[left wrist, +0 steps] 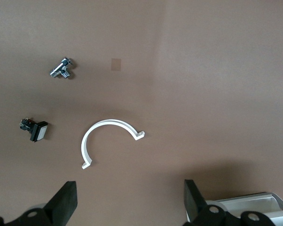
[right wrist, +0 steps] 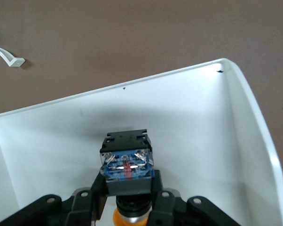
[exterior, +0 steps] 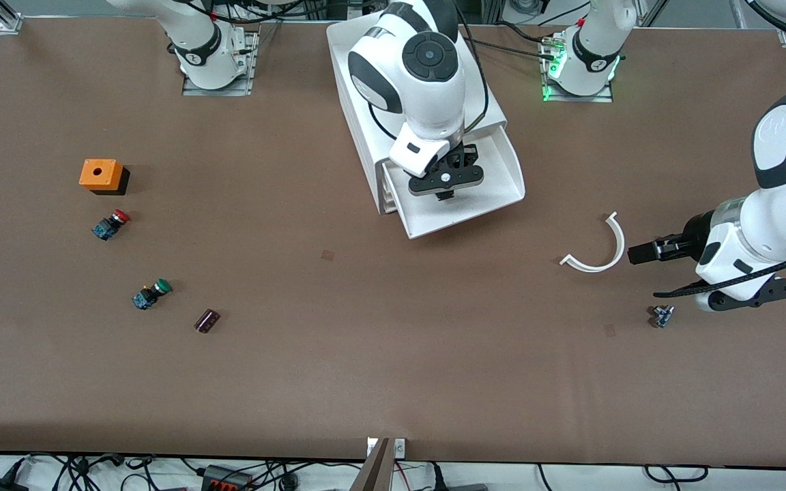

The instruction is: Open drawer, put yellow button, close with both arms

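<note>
The white cabinet (exterior: 357, 82) stands between the two arms' bases, with its drawer (exterior: 499, 170) pulled out toward the front camera. Over the open drawer hangs my right gripper (exterior: 445, 194), shut on the yellow button. In the right wrist view the yellow button (right wrist: 126, 162) sits between the fingers of the right gripper (right wrist: 126, 182), blue-and-black body pointing down at the drawer's white floor (right wrist: 202, 132), orange cap toward the wrist. My left gripper (exterior: 641, 253) waits toward the left arm's end of the table, open (left wrist: 129, 200) and holding nothing.
A white curved strip (exterior: 598, 249) lies beside the left gripper, with a small metal fitting (exterior: 662, 316) nearer the front camera. Toward the right arm's end lie an orange box (exterior: 101, 175), a red button (exterior: 111, 224), a green button (exterior: 151, 293) and a dark cylinder (exterior: 207, 320).
</note>
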`<action>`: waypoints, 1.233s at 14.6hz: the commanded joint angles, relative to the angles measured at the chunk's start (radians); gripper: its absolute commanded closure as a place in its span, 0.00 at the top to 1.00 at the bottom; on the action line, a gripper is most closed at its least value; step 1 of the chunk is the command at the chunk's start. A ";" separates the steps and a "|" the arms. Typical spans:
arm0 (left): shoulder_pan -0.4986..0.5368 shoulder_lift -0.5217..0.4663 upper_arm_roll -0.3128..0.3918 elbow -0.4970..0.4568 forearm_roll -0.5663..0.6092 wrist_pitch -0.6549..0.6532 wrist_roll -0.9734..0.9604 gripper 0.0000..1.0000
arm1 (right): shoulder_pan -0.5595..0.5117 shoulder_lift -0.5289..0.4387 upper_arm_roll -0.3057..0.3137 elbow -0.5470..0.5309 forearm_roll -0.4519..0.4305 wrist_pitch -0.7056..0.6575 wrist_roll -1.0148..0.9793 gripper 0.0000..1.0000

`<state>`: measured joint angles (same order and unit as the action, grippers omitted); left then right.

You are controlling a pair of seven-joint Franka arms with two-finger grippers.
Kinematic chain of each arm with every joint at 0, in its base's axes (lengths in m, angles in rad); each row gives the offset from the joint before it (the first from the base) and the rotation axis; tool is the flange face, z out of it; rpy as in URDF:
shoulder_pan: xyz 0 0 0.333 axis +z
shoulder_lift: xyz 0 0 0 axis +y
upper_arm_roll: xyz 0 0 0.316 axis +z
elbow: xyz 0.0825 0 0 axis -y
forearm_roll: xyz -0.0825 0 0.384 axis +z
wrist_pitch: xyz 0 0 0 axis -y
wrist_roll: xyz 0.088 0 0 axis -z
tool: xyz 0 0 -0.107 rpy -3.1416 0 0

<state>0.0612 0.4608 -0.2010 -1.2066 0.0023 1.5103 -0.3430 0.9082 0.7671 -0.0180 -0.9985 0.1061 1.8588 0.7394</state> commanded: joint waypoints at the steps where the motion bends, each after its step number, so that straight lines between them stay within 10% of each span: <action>1: 0.006 -0.016 -0.011 -0.014 0.024 -0.008 -0.011 1.00 | 0.011 0.030 0.003 0.021 0.004 0.026 0.035 0.00; 3: 0.003 -0.022 -0.011 -0.014 0.024 -0.008 -0.013 1.00 | 0.011 0.032 0.006 0.021 0.003 0.027 0.035 0.00; 4: 0.000 -0.024 -0.011 -0.014 0.024 -0.008 -0.016 1.00 | 0.009 0.031 0.006 0.021 0.003 0.025 0.035 0.39; 5: -0.001 -0.024 -0.011 -0.014 0.024 -0.007 -0.017 1.00 | 0.009 0.029 0.001 0.021 0.001 0.020 0.037 0.99; 18: -0.015 -0.016 -0.034 -0.033 -0.083 -0.128 -0.028 1.00 | -0.189 -0.040 -0.042 0.146 -0.086 -0.151 -0.065 1.00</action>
<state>0.0463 0.4563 -0.2254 -1.2087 -0.0377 1.4286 -0.3519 0.7344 0.7308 -0.0436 -0.8556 0.0735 1.7462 0.7398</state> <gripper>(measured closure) 0.000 0.000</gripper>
